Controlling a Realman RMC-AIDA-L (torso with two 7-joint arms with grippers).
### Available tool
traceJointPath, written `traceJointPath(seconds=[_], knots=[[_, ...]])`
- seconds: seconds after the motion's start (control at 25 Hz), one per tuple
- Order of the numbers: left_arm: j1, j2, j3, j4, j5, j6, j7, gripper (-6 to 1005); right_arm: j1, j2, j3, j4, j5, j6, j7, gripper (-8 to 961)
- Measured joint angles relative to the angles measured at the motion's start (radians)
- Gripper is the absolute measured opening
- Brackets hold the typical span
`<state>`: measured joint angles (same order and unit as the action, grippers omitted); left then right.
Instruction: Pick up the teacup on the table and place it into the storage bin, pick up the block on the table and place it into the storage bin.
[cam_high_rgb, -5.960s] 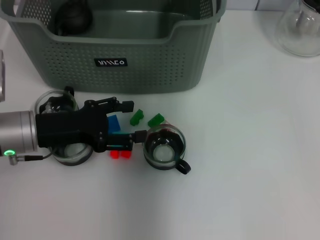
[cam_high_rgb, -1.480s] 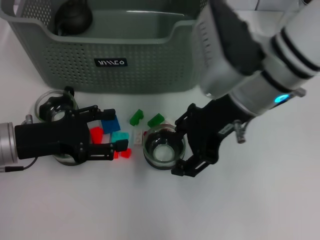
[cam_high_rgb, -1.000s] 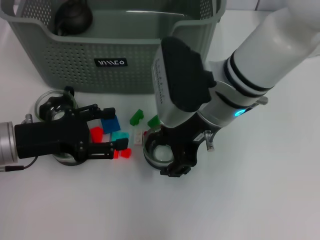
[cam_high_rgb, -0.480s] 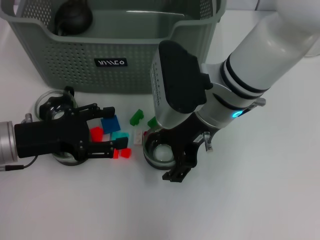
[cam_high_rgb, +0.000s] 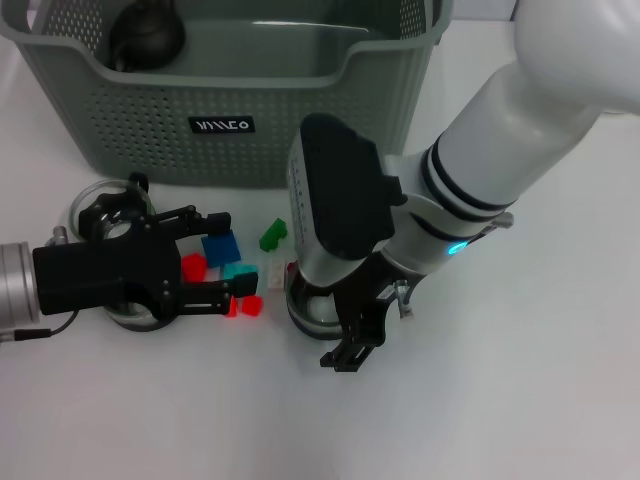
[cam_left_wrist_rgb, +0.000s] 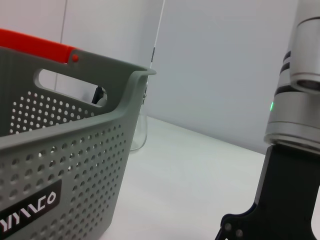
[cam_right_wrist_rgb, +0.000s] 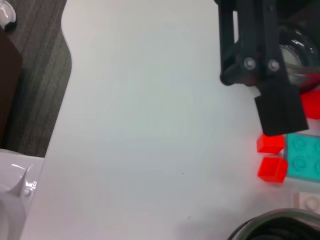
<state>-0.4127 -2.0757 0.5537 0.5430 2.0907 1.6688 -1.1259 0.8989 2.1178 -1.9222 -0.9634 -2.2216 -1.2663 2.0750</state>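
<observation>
The grey-green storage bin (cam_high_rgb: 300, 130) stands at the back, with a dark round object (cam_high_rgb: 147, 35) inside; its wall also shows in the left wrist view (cam_left_wrist_rgb: 60, 165). The glass teacup (cam_high_rgb: 312, 308) sits in front of it, mostly covered by my right gripper (cam_high_rgb: 352, 338), which hangs over the cup's right rim. Its rim shows in the right wrist view (cam_right_wrist_rgb: 270, 227). My left gripper (cam_high_rgb: 230, 254) is open and low over the table. A red block (cam_high_rgb: 193, 267), a blue block (cam_high_rgb: 220, 247) and a teal block (cam_high_rgb: 240, 270) lie between its fingers.
A second glass cup (cam_high_rgb: 105, 205) lies under the left gripper's body. Two small red blocks (cam_high_rgb: 245, 305), a green block (cam_high_rgb: 272, 235) and a white block (cam_right_wrist_rgb: 310, 200) lie between gripper and teacup. A clear flask (cam_left_wrist_rgb: 137, 135) stands to the right of the bin.
My right arm has come in from the right and settled lower over the teacup, shifting slightly left. My left gripper drew back to the left, then stayed still.
</observation>
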Motion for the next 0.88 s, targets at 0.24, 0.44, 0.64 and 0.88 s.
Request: traceJointPath(seconds=[0.24,0.44,0.64,0.88], knots=[[0.0,-0.002,0.0,-0.002,0.0,-0.002,0.002,885,0.005,0.002,-0.039,0.02,0.0,0.038,0.009,790],[0.001,-0.001,0.0,-0.002,0.0,-0.002,0.002,885,0.002,0.001,-0.042,0.011,0.0,0.04,0.022,682],[0.003,-0.001,0.0,-0.001,0.0,-0.002,0.002,885,-0.006,-0.004,-0.036,-0.01,0.001,0.031,0.04,527],[0.003,-0.001,-0.001,0.0,0.0,-0.001,0.002,884,-0.013,-0.01,-0.017,-0.035,-0.001,0.005,0.06,274]])
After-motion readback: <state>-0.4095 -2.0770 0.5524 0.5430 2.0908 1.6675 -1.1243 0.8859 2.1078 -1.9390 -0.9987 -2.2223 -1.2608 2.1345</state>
